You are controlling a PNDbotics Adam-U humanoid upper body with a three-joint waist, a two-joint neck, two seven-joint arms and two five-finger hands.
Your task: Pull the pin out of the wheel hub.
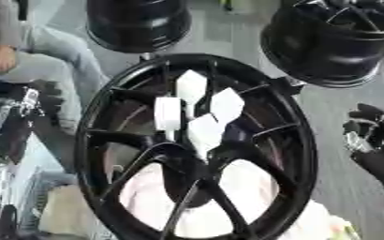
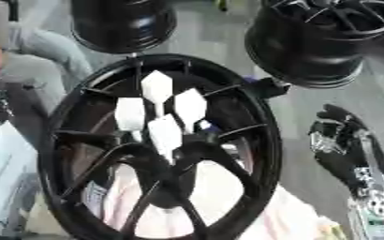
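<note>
at the far left edge the left hand (image 1: pixel 11 117) shows only as a dark, blurred shape beside the rim, and i cannot tell how its fingers are set. the black wheel hub (image 1: pixel 97 140) fills the middle, its face turned up toward the camera, spokes running from the centre to a broad rim, pale cloth showing through the lower openings. four white pins (image 1: pixel 191 86) with flat, faceted heads cluster round the centre, close together, some nearly touching; which one is meant i cannot say. they look light, stiff and smooth, so likely slippery, while the hub looks heavy enough to stay put during a pull. the head of the uppermost pin stands clearest of the others and seems the best place for a pinch from the sides. two more black wheels (image 2: pixel 318 42) sit beyond, the right one just beside the hub's upper right edge, so the far side is crowded. the right hand (image 2: pixel 339 140) rests apart from the rim at the right, fingers relaxed and spread, holding nothing. bare grey floor between it and the hub gives the widest way in.
</note>
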